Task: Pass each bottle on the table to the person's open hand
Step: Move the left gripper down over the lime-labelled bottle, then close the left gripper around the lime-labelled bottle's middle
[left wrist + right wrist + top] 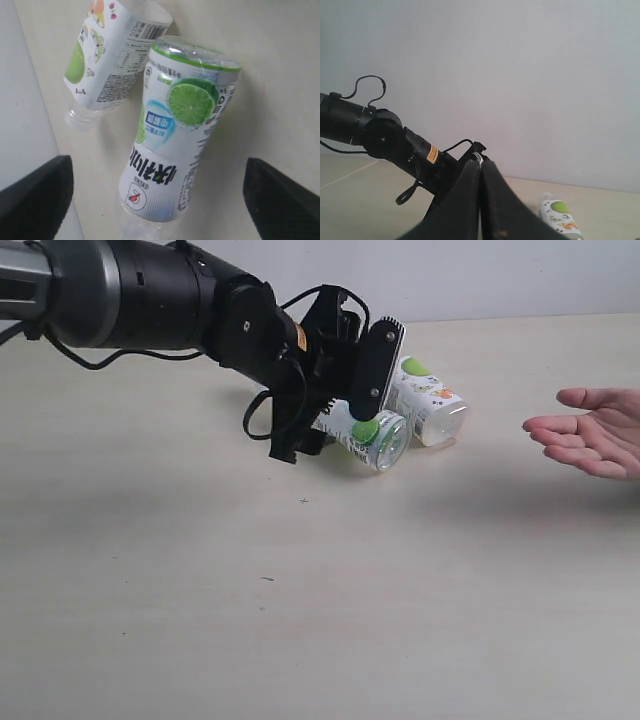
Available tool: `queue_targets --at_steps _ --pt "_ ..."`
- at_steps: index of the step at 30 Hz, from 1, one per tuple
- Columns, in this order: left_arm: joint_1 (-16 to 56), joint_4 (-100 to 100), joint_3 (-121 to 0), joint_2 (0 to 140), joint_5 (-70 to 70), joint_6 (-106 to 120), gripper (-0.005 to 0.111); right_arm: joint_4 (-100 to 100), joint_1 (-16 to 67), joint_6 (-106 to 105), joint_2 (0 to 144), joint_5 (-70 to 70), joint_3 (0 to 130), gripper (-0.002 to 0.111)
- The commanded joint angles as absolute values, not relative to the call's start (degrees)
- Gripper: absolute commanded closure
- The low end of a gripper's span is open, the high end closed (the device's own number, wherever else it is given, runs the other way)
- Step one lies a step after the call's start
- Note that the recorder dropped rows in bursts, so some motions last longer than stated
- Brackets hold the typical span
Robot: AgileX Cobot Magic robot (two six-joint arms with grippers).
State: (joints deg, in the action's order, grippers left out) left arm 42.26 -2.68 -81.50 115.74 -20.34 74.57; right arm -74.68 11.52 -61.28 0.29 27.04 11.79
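Two of the bottles lie on their sides on the table (300,590), touching each other. The lime-label bottle (378,437) (175,145) lies below the spread fingers (35,195) of my left gripper (335,427) (157,200), which is open. The white-label bottle (430,400) (110,55) (560,216) lies just beyond it. The person's open hand (592,435) waits palm up at the right edge. My right gripper (480,200) is shut with nothing in it. The other bottles are out of view.
The left arm (130,295) (395,140) reaches in from the upper left with a loose cable loop (262,410). A pale wall (500,275) runs behind the table's far edge.
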Motion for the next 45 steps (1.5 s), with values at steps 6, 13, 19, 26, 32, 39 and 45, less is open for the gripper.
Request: queue_targets --at_steps 6,13,19,26,32,39,45 --pt "42.3 -2.8 -81.9 119.7 -14.4 74.5 0.019 -74.9 11.4 -61.3 0.0 27.3 11.6 0.108" --pt "41.7 -2.8 -81.9 121.8 -11.9 74.5 0.002 -74.9 11.4 -61.3 0.0 27.3 11.6 0.108" --pt "41.2 -2.8 -81.9 123.4 -9.0 74.5 0.001 -74.9 11.4 -61.3 0.0 27.3 11.6 0.108" --pt "41.1 -2.8 -81.9 123.7 -5.6 74.5 0.001 -74.9 11.4 -61.3 0.0 27.3 11.6 0.108" --pt "41.1 -2.8 -81.9 123.7 -5.4 74.5 0.002 -74.9 11.4 -61.3 0.0 27.3 11.6 0.108" --pt "40.9 -2.9 -81.9 123.7 -5.4 74.7 0.002 -74.9 11.4 -61.3 0.0 27.3 11.6 0.108" --pt "39.6 -2.9 -81.9 123.7 -7.2 74.7 0.002 -74.9 11.4 -61.3 0.0 27.3 11.6 0.108"
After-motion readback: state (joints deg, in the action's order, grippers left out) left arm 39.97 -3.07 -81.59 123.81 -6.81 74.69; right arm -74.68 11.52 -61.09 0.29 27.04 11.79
